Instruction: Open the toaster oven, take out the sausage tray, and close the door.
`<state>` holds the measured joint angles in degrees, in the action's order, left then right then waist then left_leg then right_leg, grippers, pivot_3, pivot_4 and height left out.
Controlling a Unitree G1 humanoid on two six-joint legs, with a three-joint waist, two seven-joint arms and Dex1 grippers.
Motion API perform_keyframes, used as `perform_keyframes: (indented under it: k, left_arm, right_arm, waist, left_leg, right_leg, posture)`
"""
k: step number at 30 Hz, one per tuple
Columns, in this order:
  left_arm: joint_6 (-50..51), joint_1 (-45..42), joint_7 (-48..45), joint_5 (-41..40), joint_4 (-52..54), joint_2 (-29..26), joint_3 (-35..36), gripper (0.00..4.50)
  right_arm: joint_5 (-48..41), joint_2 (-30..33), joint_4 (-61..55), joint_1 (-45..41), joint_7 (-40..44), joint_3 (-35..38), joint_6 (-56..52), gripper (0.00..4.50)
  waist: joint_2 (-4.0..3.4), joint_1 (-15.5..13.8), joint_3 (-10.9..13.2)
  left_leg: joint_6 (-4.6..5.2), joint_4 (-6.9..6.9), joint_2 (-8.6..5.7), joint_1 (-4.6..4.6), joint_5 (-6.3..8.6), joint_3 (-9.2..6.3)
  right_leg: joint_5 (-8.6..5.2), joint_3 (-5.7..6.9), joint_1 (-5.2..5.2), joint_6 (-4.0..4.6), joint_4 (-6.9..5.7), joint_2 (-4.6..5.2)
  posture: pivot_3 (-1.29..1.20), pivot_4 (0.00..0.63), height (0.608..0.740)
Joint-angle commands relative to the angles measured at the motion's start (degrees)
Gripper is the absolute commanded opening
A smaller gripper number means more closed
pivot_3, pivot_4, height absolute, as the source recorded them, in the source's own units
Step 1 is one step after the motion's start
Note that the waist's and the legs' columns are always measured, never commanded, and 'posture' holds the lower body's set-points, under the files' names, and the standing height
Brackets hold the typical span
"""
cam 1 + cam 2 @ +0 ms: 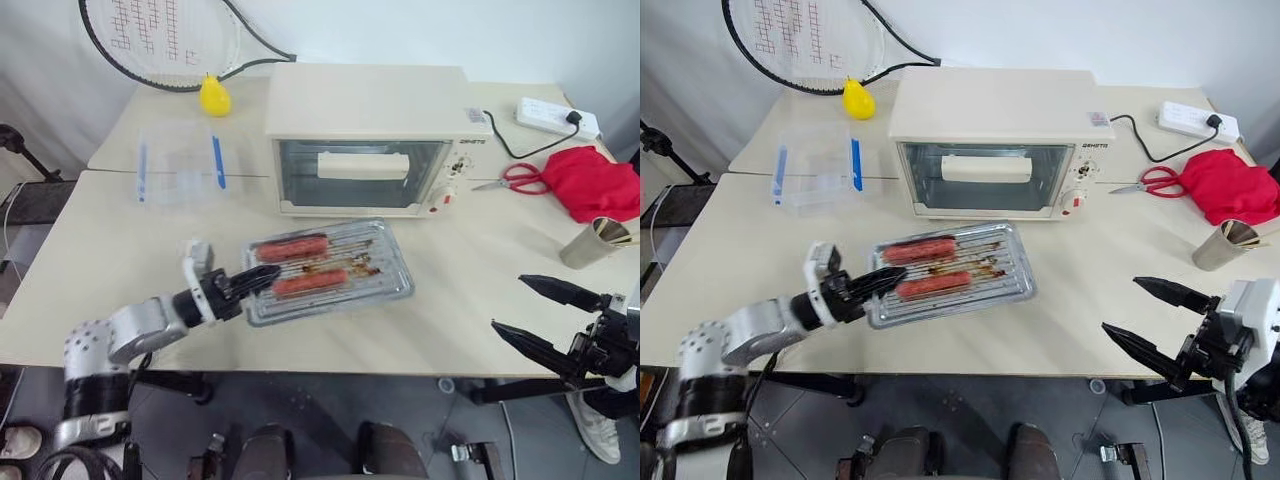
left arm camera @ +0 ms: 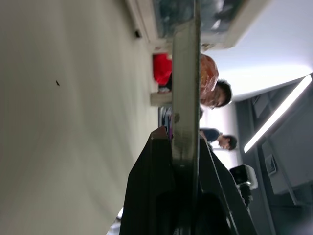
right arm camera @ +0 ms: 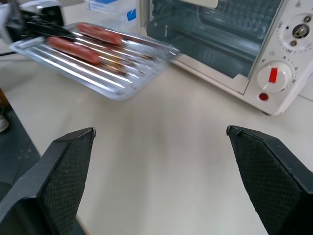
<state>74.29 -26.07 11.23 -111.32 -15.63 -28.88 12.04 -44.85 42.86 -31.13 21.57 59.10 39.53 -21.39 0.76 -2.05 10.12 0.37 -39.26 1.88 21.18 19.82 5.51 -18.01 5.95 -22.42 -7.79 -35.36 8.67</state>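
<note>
Left eye view: left hand (image 1: 258, 281) pinches the sausage tray (image 1: 330, 270), right hand (image 1: 535, 315) spread; toaster oven (image 1: 366, 140) lettering illegible.

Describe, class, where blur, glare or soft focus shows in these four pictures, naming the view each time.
Left wrist view: the silver metal sausage tray runs edge-on, and the background behind it is soft. Right wrist view: the near black fingers look sharp, and the tray's far end near the left gripper is smeared. Eye views: even light, with faint reflections on the cream toaster oven's glass door.
</note>
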Motion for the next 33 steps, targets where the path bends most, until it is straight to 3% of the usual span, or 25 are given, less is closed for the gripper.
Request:
perform_keyframes:
  k: [1, 8, 16, 24, 31, 33]
  left_arm:
    - [0.72, -3.53, -0.51, 0.18, -2.55, 0.37, -3.09, 0.0]
    - [1.15, -10.21, -3.62, 13.1, -8.54, 8.72, -8.05, 0.0]
    - [-1.1, -12.38, -11.04, 29.32, -8.48, 12.33, -8.98, 0.0]
    - [0.11, -11.08, -18.83, 37.66, 0.0, 9.25, -6.83, 2.3]
    - [-0.5, -7.62, -31.22, 43.67, 10.16, -0.14, -7.12, 4.34]
    - [-8.38, -4.04, -41.65, 46.72, 15.26, -4.43, -4.88, 4.48]
  right_arm:
    - [-1.92, -0.72, -2.84, 1.79, -0.86, 3.33, 0.11, 4.49]
    - [-3.03, -3.05, -6.76, 8.32, -2.36, 7.49, 0.41, 4.49]
    - [-3.34, -4.47, -8.77, 12.0, -2.92, 8.54, 1.21, 4.49]
    - [-2.24, -4.16, -7.1, 11.4, -1.7, 6.82, 2.47, 4.5]
    - [-0.86, -3.61, -5.34, 8.8, -1.02, 3.84, 3.22, 4.5]
    - [-0.62, -3.14, -4.61, 8.01, -0.12, 2.85, 3.5, 4.5]
  waist:
    - [0.0, 0.09, 0.0]
    - [0.01, -0.63, 0.01]
    - [-0.13, -1.11, -0.08]
    - [-0.12, -0.76, -0.07]
    - [-0.13, -0.03, -0.07]
    - [-0.13, 0.08, -0.07]
  left_leg:
    - [0.0, 0.0, 0.0, 0.01, 0.0, -0.01]
    - [0.01, 0.04, -0.07, 0.04, 0.0, 0.04]
    - [0.02, 0.04, -0.1, -0.17, -0.01, 0.06]
    - [0.01, 0.11, -0.08, -0.11, 0.0, -0.11]
    - [0.01, 0.13, -0.05, -0.07, -0.01, -0.05]
    - [0.01, 0.12, -0.06, -0.06, -0.01, -0.07]
  right_leg:
    - [0.0, 0.01, 0.0, 0.0, 0.0, 0.0]
    - [0.06, 0.01, 0.03, -0.12, 0.21, -0.02]
    - [0.1, 0.07, 0.36, -0.17, 0.38, -0.01]
    - [0.1, 0.15, 0.4, -0.17, 0.51, -0.02]
    - [0.1, 0.11, 0.26, -0.17, 0.44, -0.06]
    - [0.1, 0.08, 0.26, -0.17, 0.44, -0.05]
  posture:
    - [0.0, 0.15, 0.74]
    - [0.0, 0.15, 0.74]
    - [0.0, 0.15, 0.74]
    - [0.0, 0.15, 0.74]
    - [0.0, 0.15, 0.74]
    - [0.0, 0.15, 0.74]
